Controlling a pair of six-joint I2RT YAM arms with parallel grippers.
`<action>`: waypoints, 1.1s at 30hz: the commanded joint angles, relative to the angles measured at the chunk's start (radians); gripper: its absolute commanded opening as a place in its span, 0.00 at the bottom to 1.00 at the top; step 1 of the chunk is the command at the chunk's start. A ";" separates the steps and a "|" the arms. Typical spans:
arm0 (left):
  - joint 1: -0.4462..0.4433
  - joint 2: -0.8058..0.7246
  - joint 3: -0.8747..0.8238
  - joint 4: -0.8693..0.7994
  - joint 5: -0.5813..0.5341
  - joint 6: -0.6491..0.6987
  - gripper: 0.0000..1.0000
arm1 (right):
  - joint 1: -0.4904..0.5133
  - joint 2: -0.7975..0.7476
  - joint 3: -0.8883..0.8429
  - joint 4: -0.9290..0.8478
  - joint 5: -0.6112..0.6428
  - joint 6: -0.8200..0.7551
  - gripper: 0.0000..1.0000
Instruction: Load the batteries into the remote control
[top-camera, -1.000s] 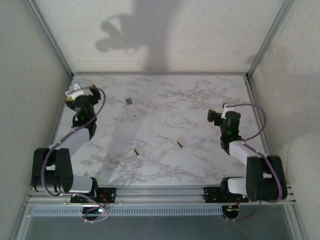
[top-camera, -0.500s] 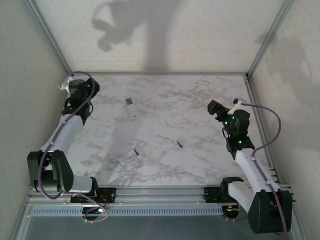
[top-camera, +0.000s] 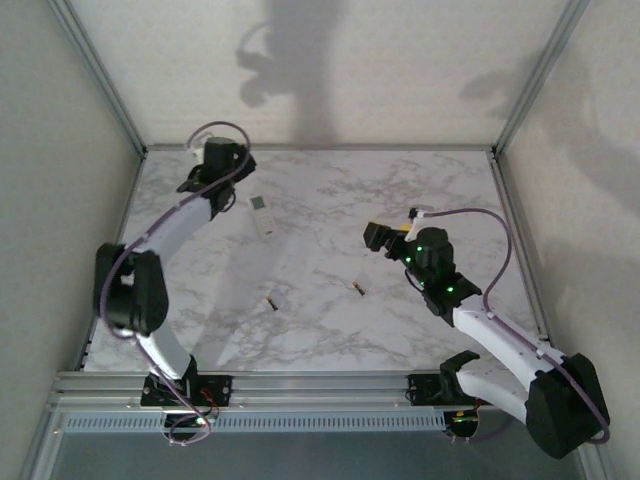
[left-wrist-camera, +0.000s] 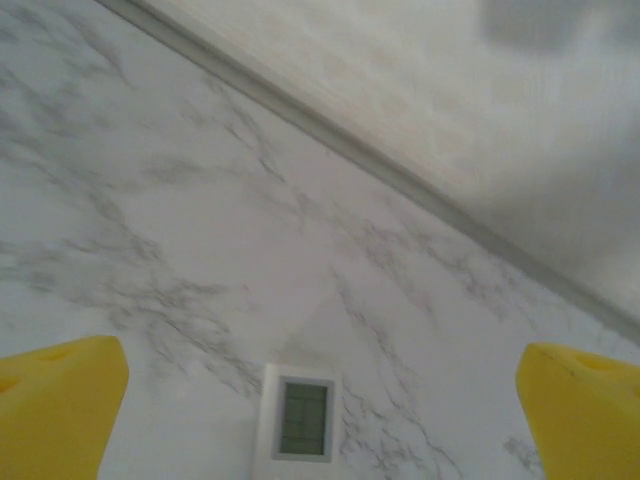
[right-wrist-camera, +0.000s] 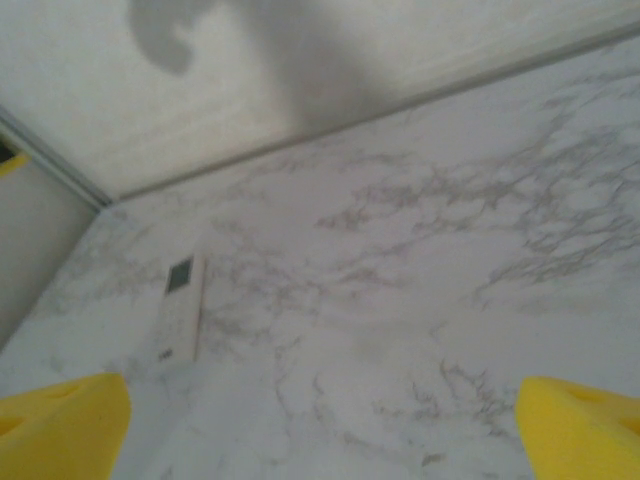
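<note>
The remote control (top-camera: 262, 215) is a slim white handset lying flat at the back left of the marble table (top-camera: 330, 190), its grey screen at the far end. Its screen end (left-wrist-camera: 301, 419) sits low in the left wrist view, between the yellow fingers (left-wrist-camera: 58, 410). My left gripper (top-camera: 232, 172) hovers open just behind and left of it. Two batteries, small dark cylinders with copper ends, lie apart in mid-table, one on the left (top-camera: 270, 302) and one on the right (top-camera: 358, 288). My right gripper (top-camera: 374, 238) hangs open above the table, up and right of the right battery, facing the remote control (right-wrist-camera: 182, 308).
Metal frame posts (top-camera: 105, 80) and pale walls enclose the table on three sides. The arm bases stand on a rail (top-camera: 320, 385) at the near edge. Bare marble lies between the remote and the batteries.
The left arm has stretched out and swung right along the back edge to the remote. The right gripper has moved left toward the table's middle. Both stayed open.
</note>
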 joint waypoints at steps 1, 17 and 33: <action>-0.054 0.134 0.114 -0.208 -0.057 -0.014 0.98 | 0.053 0.021 0.038 -0.042 0.096 -0.054 0.99; -0.086 0.439 0.342 -0.413 -0.033 -0.006 0.88 | 0.109 0.009 0.075 -0.125 0.168 -0.067 0.99; -0.058 0.497 0.330 -0.387 0.044 0.009 0.74 | 0.112 0.020 0.089 -0.155 0.168 -0.064 0.99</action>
